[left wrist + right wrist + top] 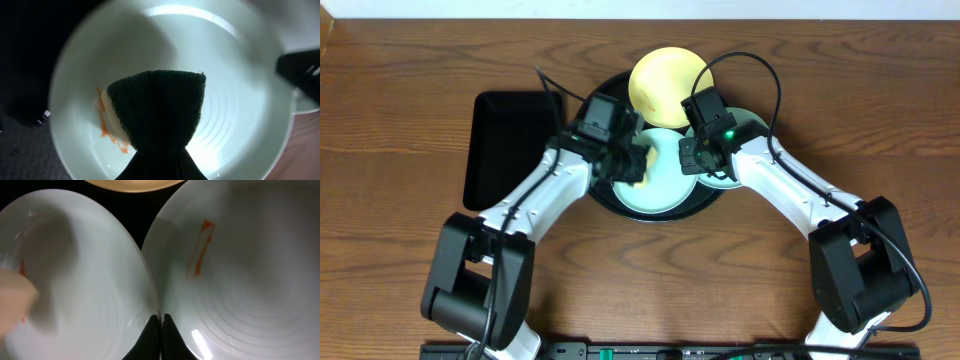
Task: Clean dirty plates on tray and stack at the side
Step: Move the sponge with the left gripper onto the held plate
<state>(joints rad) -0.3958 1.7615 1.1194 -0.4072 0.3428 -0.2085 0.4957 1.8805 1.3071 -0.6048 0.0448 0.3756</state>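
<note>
The left gripper point(623, 160) is clenched on a sponge point(157, 107), with its dark green side toward the wrist camera. The sponge rests inside the nearer pale blue-green plate point(240, 115). An orange smear point(104, 127) lies just to the left of the jaws, partly under the pale edge of the sponge.

The right gripper point(161, 332) is closed on the rim of the nearer plate. Its tips stand where this plate's rim meets the rim of the second blue-green plate point(250, 280). That one carries its own orange streak point(200, 247), ahead of the jaws and a little to the right. Both plates and the yellow plate point(665, 85) lie on the round black tray point(603, 197).

The risks, as I judge them:
- The tray looks glossy, so a wiping push may slide the plate against its neighbour instead of rubbing the smear off.
- If the right tips press down on the rim they hold, that shallow plate could tilt.
- The sponge seems held by a narrow part, so a side force may twist it or pull it out.
</note>
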